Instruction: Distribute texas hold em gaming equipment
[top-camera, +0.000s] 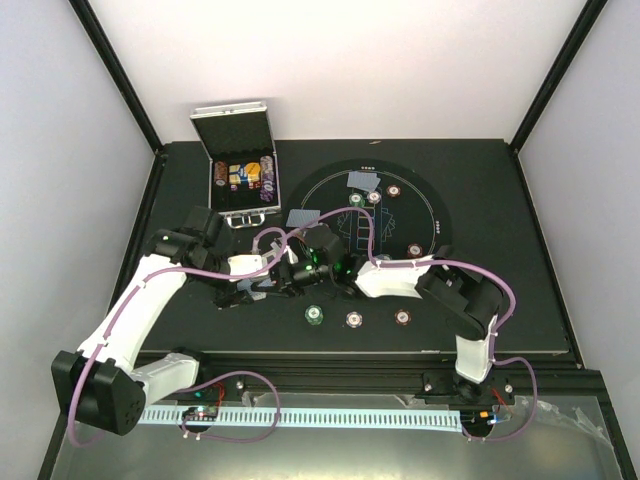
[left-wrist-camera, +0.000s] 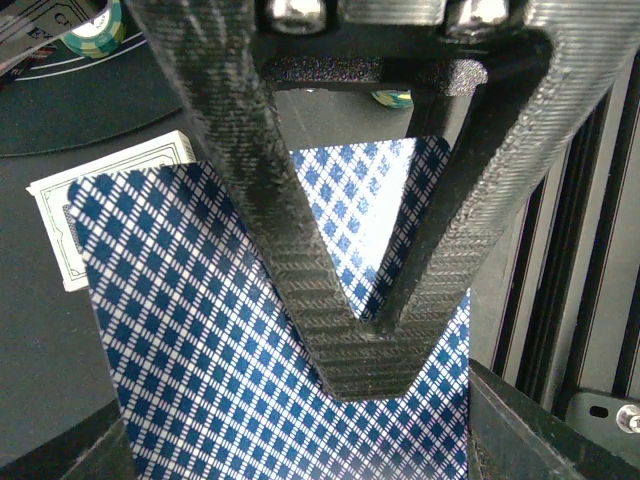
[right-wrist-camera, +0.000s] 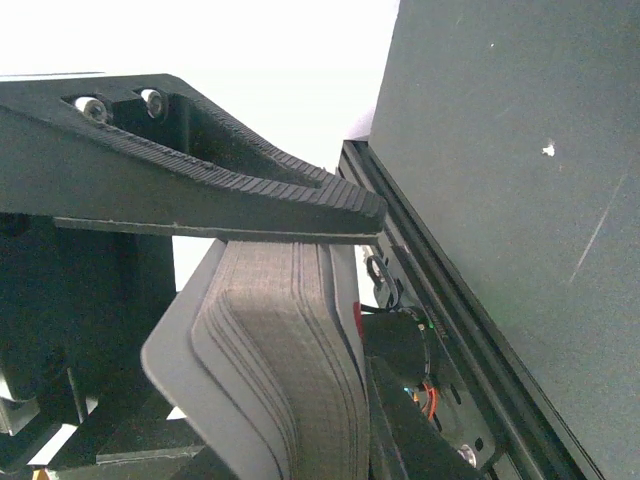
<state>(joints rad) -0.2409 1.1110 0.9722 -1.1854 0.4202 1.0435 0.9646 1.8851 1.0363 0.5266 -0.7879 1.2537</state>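
Note:
My left gripper (top-camera: 283, 272) (left-wrist-camera: 385, 350) is shut on a deck of cards with blue diamond-patterned backs. My right gripper (top-camera: 318, 260) (right-wrist-camera: 345, 300) is shut on the same thick deck of cards (right-wrist-camera: 270, 350), seen edge-on, and the two grippers meet above the table's middle front. Near the front edge lie a green chip (top-camera: 315, 314), a white chip (top-camera: 354, 319) and a brown-red chip (top-camera: 404, 317). Several more chips, one of them green (top-camera: 358, 198), and cards (top-camera: 365, 180) lie on the round mat (top-camera: 435, 200). Another card (top-camera: 303, 217) lies at the mat's left edge.
The open silver case (top-camera: 240, 180) with chips inside stands at the back left. A white-edged card or box (left-wrist-camera: 60, 230) lies under the held deck in the left wrist view, with a green chip (left-wrist-camera: 95, 30) beyond it. A metal rail (top-camera: 380, 355) runs along the table's front edge.

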